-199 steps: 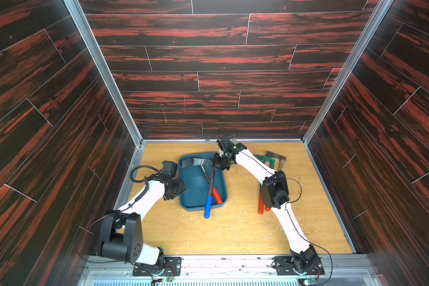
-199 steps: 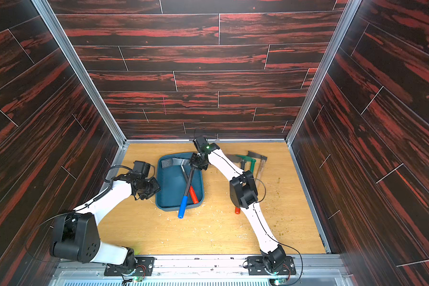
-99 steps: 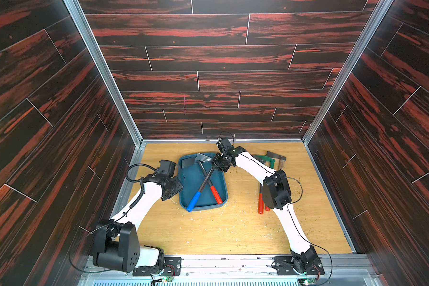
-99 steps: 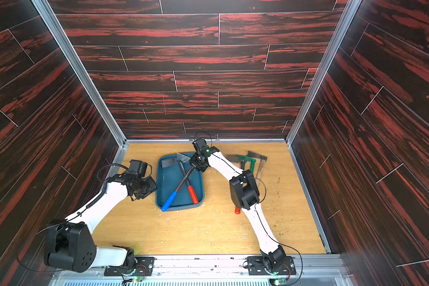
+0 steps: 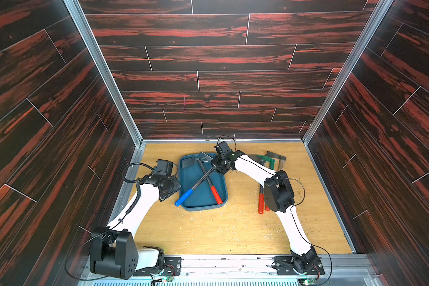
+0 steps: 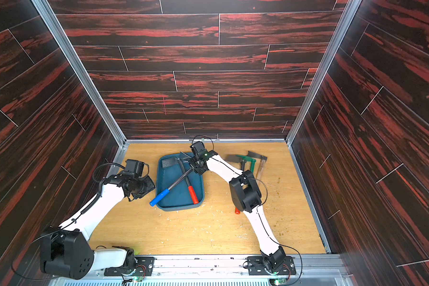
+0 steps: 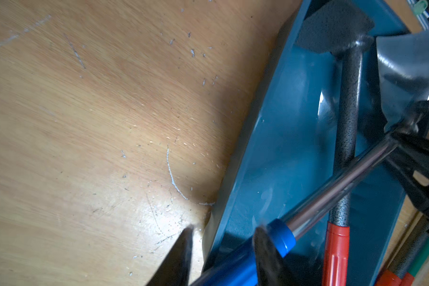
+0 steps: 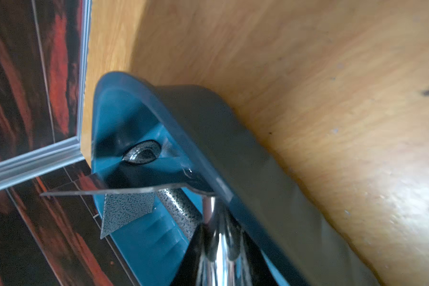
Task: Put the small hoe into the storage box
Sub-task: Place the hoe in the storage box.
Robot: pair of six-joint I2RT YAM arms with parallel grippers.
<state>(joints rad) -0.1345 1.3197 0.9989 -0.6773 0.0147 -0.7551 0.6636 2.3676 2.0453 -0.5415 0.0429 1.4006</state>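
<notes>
No readable text, label, brand or number in any view. The storage box, the small hoe and the red-grip hoe lying in the box show only plain surfaces. Both wrist views are too blurred up close to resolve any fine print.

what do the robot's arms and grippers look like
The left arm and right arm are white tubular links joined by bulky black joint housings, with thin black cables along them, coiled on the left. The left gripper and right gripper have black tapered fingers.
</notes>
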